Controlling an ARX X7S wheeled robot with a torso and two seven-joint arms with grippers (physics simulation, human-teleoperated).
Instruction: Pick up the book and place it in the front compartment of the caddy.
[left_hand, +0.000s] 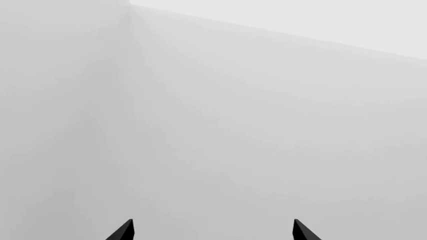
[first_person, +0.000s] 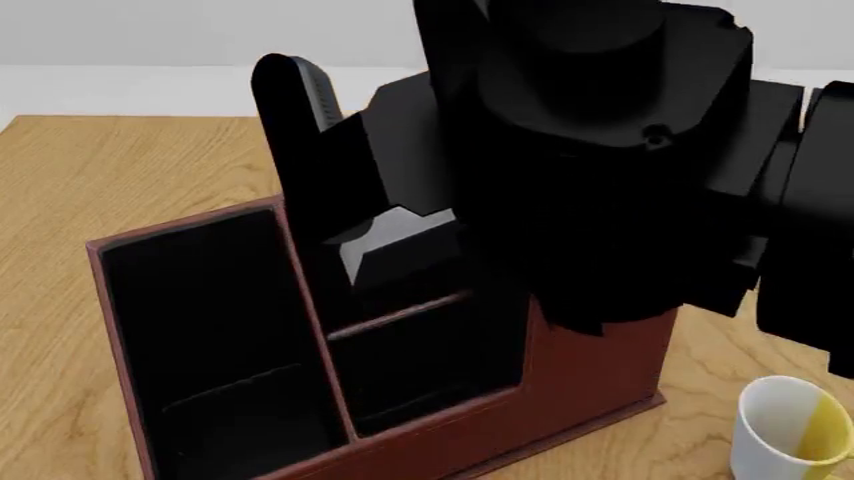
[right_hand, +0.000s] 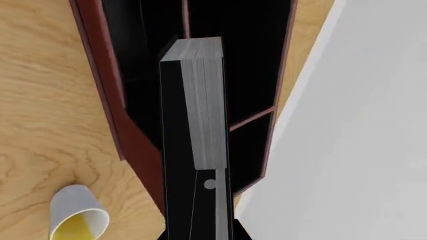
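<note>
Closest to the robot in the head view, at about 5 o'clock, a white mug (first_person: 790, 432) with a yellow inside stands on the wooden table (first_person: 107, 180). Just past it, at 6 to 8 o'clock, is the dark red-brown caddy (first_person: 587, 395) with its black lining. Its big end section sits at 8 o'clock. Next to that, near the middle, is the front compartment (first_person: 414, 365), a small black pocket behind a low cross divider.

Above the middle of the caddy, the big black right arm fills the view from 12 to 3 o'clock. The right gripper (right_hand: 200, 220) is clamped on the book (right_hand: 200, 100). The right wrist view shows the book's black cover and white page edges sticking out over the caddy's middle part. I cannot tell which pocket it is over.

Farther off, the left gripper (left_hand: 212, 231) faces a plain grey wall. Its two black fingertips (left_hand: 123, 231) stand wide apart with nothing between them.
</note>
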